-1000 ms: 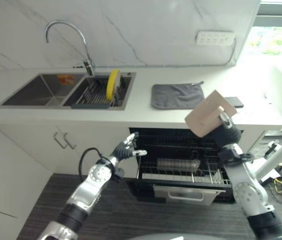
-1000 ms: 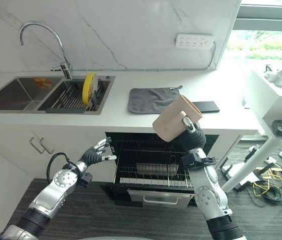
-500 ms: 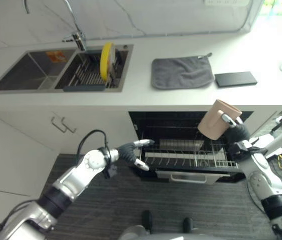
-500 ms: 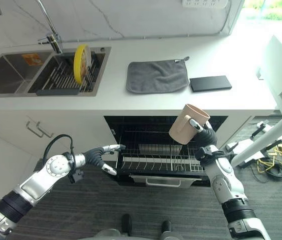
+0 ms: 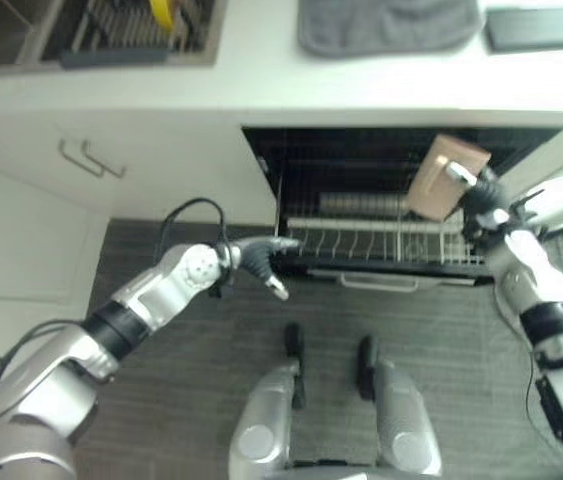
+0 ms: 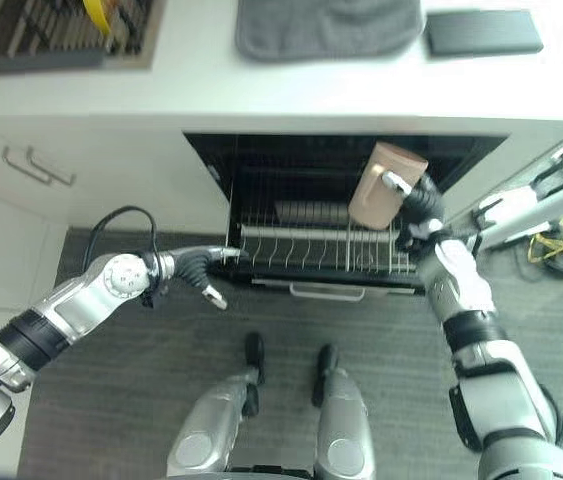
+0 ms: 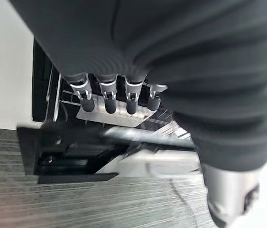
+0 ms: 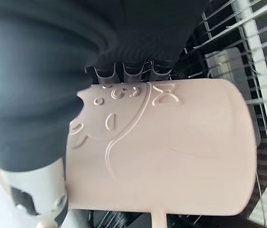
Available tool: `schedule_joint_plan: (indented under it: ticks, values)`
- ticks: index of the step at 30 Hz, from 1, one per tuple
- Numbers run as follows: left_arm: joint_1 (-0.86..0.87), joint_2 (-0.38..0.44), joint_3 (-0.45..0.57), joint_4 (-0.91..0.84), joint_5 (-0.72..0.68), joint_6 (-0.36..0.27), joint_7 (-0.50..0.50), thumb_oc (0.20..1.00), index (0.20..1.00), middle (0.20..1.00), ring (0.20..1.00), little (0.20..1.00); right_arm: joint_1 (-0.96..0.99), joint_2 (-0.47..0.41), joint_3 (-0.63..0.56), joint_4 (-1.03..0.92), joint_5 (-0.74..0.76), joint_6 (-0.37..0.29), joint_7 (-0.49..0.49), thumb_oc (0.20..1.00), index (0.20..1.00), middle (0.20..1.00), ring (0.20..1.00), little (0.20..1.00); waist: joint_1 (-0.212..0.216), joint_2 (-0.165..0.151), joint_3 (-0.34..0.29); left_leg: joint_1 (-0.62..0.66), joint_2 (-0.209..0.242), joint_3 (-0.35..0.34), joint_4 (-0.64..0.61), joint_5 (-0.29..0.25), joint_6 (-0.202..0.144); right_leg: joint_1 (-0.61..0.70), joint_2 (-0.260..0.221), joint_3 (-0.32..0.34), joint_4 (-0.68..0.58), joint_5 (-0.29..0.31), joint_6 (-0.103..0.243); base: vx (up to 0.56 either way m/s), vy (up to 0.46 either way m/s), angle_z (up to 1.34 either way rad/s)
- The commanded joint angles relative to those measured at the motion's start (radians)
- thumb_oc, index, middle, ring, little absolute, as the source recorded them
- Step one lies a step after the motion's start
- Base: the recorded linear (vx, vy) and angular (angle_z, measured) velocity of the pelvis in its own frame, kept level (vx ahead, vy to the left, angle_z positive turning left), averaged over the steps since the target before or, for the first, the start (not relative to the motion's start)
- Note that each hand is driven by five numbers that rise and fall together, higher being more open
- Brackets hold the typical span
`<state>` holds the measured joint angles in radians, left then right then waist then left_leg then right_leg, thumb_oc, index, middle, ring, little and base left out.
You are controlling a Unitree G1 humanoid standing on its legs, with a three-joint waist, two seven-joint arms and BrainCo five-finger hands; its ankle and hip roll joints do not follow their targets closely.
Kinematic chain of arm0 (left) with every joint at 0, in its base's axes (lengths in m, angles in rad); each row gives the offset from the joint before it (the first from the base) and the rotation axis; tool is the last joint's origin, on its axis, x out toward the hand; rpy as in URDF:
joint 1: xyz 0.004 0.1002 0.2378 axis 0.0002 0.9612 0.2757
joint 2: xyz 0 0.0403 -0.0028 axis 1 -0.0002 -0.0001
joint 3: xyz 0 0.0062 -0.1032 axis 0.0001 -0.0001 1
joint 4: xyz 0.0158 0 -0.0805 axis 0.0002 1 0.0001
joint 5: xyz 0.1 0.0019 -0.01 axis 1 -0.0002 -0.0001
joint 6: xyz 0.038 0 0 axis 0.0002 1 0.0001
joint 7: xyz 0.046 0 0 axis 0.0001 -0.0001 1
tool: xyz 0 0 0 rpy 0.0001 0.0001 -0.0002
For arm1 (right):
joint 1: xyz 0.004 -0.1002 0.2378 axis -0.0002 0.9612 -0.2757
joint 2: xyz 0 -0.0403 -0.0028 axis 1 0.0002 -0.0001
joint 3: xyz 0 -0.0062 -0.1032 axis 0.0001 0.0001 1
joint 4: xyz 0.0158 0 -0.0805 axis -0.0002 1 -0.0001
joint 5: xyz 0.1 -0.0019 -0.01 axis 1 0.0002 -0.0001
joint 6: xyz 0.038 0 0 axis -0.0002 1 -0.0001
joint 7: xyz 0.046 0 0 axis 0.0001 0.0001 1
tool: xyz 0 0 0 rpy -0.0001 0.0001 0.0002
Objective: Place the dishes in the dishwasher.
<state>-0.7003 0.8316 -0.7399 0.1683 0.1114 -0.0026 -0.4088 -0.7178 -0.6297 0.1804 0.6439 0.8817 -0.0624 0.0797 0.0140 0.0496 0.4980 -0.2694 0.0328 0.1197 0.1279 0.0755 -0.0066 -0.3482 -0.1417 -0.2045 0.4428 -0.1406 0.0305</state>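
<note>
The robot's two arms are built of smooth silver-grey shells broken by darker bands. The left arm (image 5: 136, 305) carries a round silver joint disc (image 5: 199, 268) near the wrist, and the right arm (image 5: 539, 300) has a black band below its pale forearm shell. The left hand (image 5: 259, 262) and the right hand (image 5: 476, 195) each wear a dark ribbed cover (image 7: 171, 47) over the back and wrist. Silver fingers (image 7: 105, 97) with dark rounded tips emerge in a row from the cover. The thumb (image 7: 228, 194) is a stouter silver-grey piece with small dark recesses.
</note>
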Motion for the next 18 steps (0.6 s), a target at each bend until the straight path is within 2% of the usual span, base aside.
schedule_joint_plan:
  ticks: [1, 8, 18]
  values:
    - [0.009, -0.007, 0.047, -0.041, 0.036, -0.046, 0.024, 1.000, 1.000, 1.000, 1.000, 1.000, -0.012, -0.051, -0.006, -0.014, -0.045, -0.051, 0.018, 0.200, 0.200, 0.200, 0.200, 0.200, 0.012, -0.016, -0.055, -0.049, 0.033, 0.023, 0.141, -0.043, -0.010, 0.052, -0.045, -0.064, -0.061, 0.105, 0.041, -0.11, 0.023, 0.03]
    - [-0.037, -0.003, 0.020, -0.043, 0.083, -0.047, 0.030, 1.000, 1.000, 1.000, 1.000, 1.000, -0.115, -0.093, 0.037, 0.082, -0.134, -0.009, -0.008, 0.200, 0.200, 0.200, 0.200, 0.200, 0.021, -0.016, -0.006, -0.128, 0.034, 0.037, 0.234, -0.080, 0.006, -0.034, -0.058, -0.060, 0.031, 0.089, 0.037, -0.10, 0.032, 0.02]
    - [-0.129, 0.035, -0.041, -0.069, 0.064, -0.046, 0.002, 1.000, 1.000, 1.000, 1.000, 1.000, -0.392, -0.149, 0.164, 0.292, -0.203, 0.079, -0.101, 0.200, 0.200, 0.200, 0.200, 0.200, 0.055, 0.003, 0.022, -0.157, 0.023, 0.052, 0.217, -0.075, 0.019, -0.079, -0.059, -0.063, 0.031, 0.107, 0.044, -0.06, 0.026, 0.00]
